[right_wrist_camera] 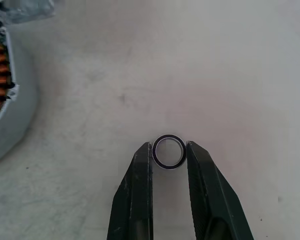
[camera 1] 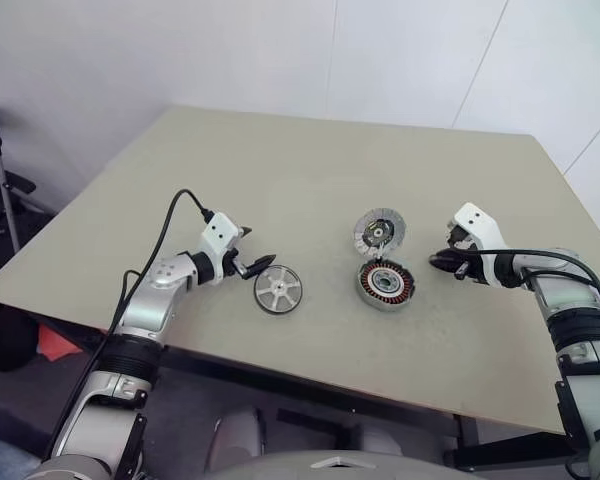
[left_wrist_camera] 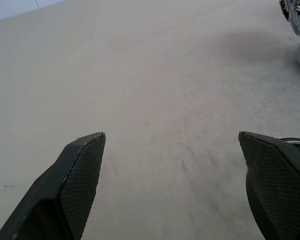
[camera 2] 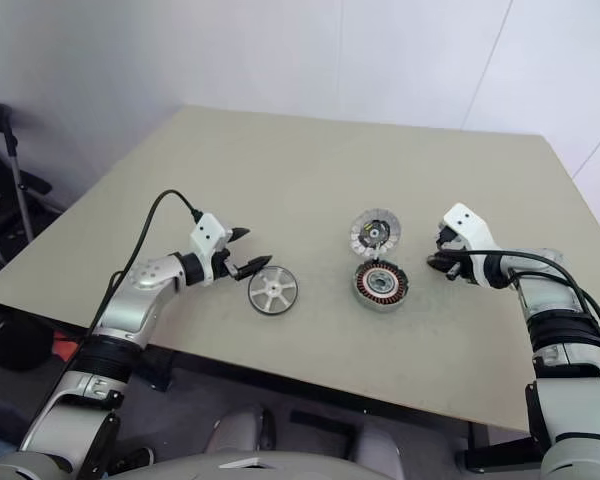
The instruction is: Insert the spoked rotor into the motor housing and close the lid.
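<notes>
The silver spoked rotor (camera 1: pixel 278 289) lies flat on the table, just right of my left gripper (camera 1: pixel 255 248), whose fingers stand wide open and empty beside it. The grey motor housing (camera 1: pixel 385 283) with copper windings sits to the right, its lid (camera 1: pixel 379 231) tilted open at the far edge. My right gripper (right_wrist_camera: pixel 169 148) is down at the table top, right of the housing (right_wrist_camera: pixel 10 100), shut on a small dark-edged metal ring (right_wrist_camera: pixel 168 136) pinched between its fingertips.
The beige table (camera 1: pixel 280 160) stretches far behind the parts to a white wall. Its front edge runs close below both arms. Dark equipment (camera 1: pixel 0 190) stands on the floor off the table's left side.
</notes>
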